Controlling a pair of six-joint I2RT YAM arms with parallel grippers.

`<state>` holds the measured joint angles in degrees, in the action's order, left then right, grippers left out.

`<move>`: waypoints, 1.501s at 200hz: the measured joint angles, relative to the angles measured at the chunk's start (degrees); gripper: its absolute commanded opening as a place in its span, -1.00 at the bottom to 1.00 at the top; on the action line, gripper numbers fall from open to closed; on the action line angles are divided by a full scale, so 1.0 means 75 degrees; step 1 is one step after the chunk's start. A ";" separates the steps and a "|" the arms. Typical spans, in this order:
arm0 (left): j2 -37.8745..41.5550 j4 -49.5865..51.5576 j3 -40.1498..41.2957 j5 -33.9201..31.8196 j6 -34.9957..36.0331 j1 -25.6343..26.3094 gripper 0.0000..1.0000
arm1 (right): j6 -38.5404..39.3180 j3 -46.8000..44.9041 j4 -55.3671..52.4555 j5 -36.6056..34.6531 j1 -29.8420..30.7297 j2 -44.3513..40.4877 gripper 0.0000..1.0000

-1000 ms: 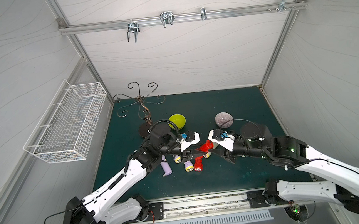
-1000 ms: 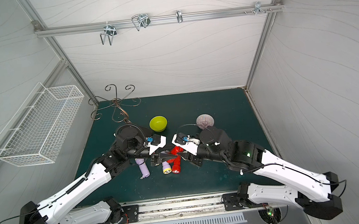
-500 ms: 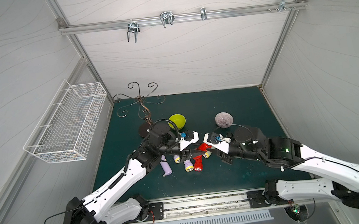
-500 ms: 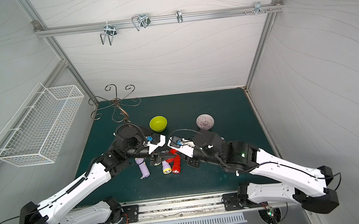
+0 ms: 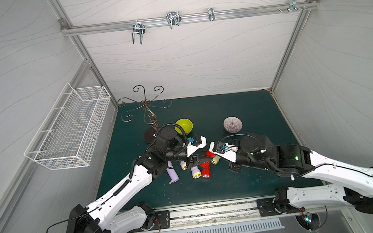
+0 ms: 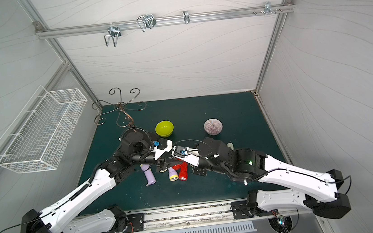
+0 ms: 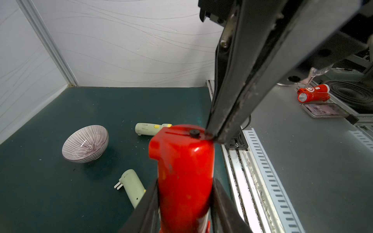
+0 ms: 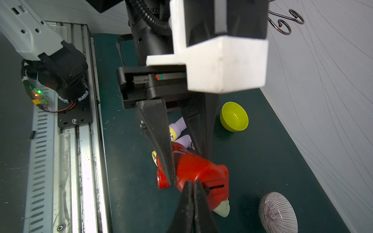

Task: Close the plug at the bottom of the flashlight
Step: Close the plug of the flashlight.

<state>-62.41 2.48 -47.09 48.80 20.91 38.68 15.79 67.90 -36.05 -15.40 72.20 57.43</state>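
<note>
Three white walls close in a dark green tabletop [image 5: 238, 102]. A rail [image 5: 240, 13] of hooks runs across the top of both top views, and a wire basket [image 5: 69, 131] hangs on the wall at the left of frame. A scroll stand [image 5: 146, 104] stands at the mat's upper left, with a green bowl [image 5: 183, 126] and a striped bowl [image 5: 233, 124] near mid-frame. Off the mat, the left wrist view shows a grey bench carrying a second red flashlight [image 7: 313, 93] and a phone [image 7: 325, 110].

Just below frame centre in both top views, the left pincer [image 7: 185, 187] pinches the red flashlight [image 7: 181, 153] round its body. The right pincer [image 8: 191, 184], pressed together, touches its tip to the flashlight's end face, just beside a black knob [image 7: 194, 133] and a slit. A purple flashlight [image 5: 172, 173] lies near on the mat, and a pale flashlight [image 7: 132, 184] lies below the held one.

Both wrists cover the meeting point in the top views, so that contact shows only in the wrist views. The red flashlight's head is cut off in the left wrist view, and I cannot tell whether it rests on the tabletop. The striped bowl is cropped in the right wrist view.
</note>
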 measured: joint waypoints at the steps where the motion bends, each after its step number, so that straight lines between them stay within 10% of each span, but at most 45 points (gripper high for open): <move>1: 0.0000 0.0000 0.0000 -0.0003 0.0000 0.0000 -1.00 | 0.0003 0.0000 0.0000 0.0000 0.0000 0.0000 -0.98; 80: 0.0003 -0.0388 -0.0003 0.0242 -0.0032 0.0058 -1.00 | -0.0589 -0.0251 0.0012 0.0268 -0.0119 -0.1291 -1.00; 130: -0.0082 -0.0764 -0.0009 0.0344 -0.0428 0.0058 -1.00 | -0.1711 -0.0385 -0.0093 0.0915 -0.2057 -0.2352 -0.92; 277: -0.3896 0.0519 -0.2914 -0.3990 -0.6598 0.1224 -1.00 | -0.4197 -0.1836 -0.2148 0.2401 -0.6866 -0.2681 -0.87; 300: -0.4278 0.0895 -0.3200 -0.4304 -0.7114 0.1515 -1.00 | -0.4436 -0.2046 -0.2110 0.2769 -0.6918 -0.2838 -0.50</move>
<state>-94.50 9.19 -71.09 16.51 -32.45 50.04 -17.47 52.56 -51.88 5.37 20.32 36.14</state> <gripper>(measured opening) 0.392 0.167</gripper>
